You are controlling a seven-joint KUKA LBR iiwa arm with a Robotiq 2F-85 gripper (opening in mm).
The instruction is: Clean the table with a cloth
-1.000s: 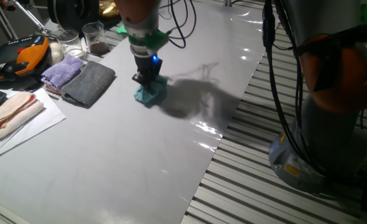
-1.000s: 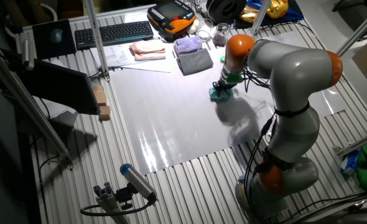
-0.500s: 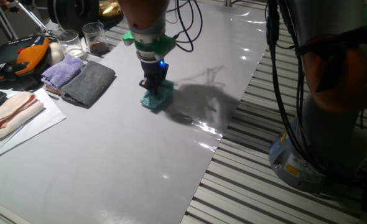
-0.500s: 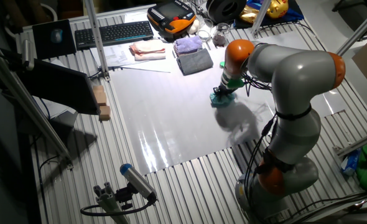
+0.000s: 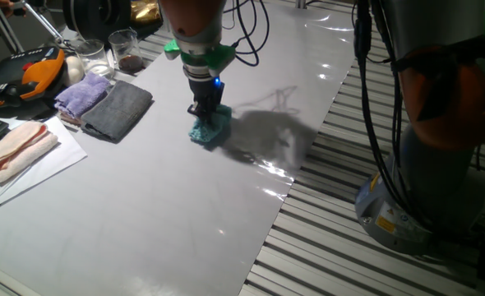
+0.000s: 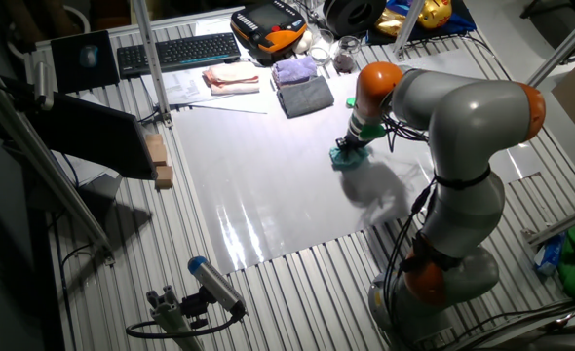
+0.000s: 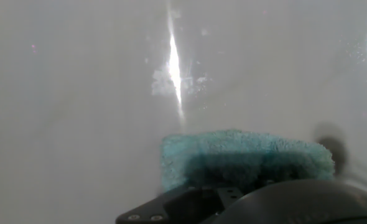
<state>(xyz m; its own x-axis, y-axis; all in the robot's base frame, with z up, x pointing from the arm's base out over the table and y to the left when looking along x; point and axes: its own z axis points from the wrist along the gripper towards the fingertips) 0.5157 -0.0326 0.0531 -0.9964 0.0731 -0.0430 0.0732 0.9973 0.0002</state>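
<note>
The small teal cloth (image 5: 210, 129) lies on the glossy pale table (image 5: 160, 205), pressed down under my gripper (image 5: 205, 114). From the other fixed view the cloth (image 6: 349, 159) sits just below the gripper (image 6: 352, 146), near the table's (image 6: 268, 195) right part. In the hand view the fluffy teal cloth (image 7: 246, 158) fills the lower middle, with the dark gripper body over its near edge. The fingers stand shut on the cloth, holding its top while it rests flat on the surface.
A lilac cloth (image 5: 82, 93) and a dark grey folded cloth (image 5: 119, 109) lie at the table's left. Glasses (image 5: 126, 48), a pink cloth (image 5: 12, 150) on paper and an orange tool (image 5: 37, 70) stand beyond. The slatted frame (image 5: 341, 238) borders the right edge.
The gripper has slid the cloth across the table, to the right and a little toward the front in one fixed view, mostly in the first half second.
</note>
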